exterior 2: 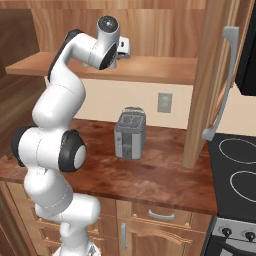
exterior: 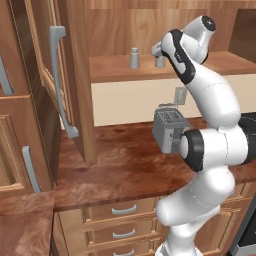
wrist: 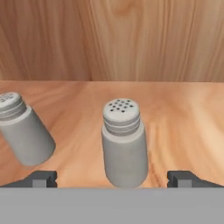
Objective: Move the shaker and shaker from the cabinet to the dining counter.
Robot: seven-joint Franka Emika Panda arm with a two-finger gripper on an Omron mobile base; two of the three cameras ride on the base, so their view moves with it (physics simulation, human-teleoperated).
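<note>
Two dark, blocky fingertips rise far apart at the bottom of the hand view, spread wide and pinching nothing; the gripper has one shaker standing between them, just ahead of the tips and touching neither. That shaker is a smooth, matt light-grey cylinder with a narrower ribbed neck and a rounded cap dotted with small dark holes; it stands upright on the cabinet shelf, a flat board of pale warm wood with soft streaky grain. The second shaker, alike in shape and colour, stands beyond the left fingertip, outside the gap, and looks tilted in this view; the two shakers are apart. Behind both rises the cabinet's back wall of vertical-grained brown wood. In the left base view the outer shaker stands clear on the shelf while the arm's white hand reaches in over the other. The cabinet door hangs open, a raised-panel slab with a long grey bar handle. Well below the fingers, a boxy grey metal toaster sits on the glossy, mottled reddish-brown worktop.
</note>
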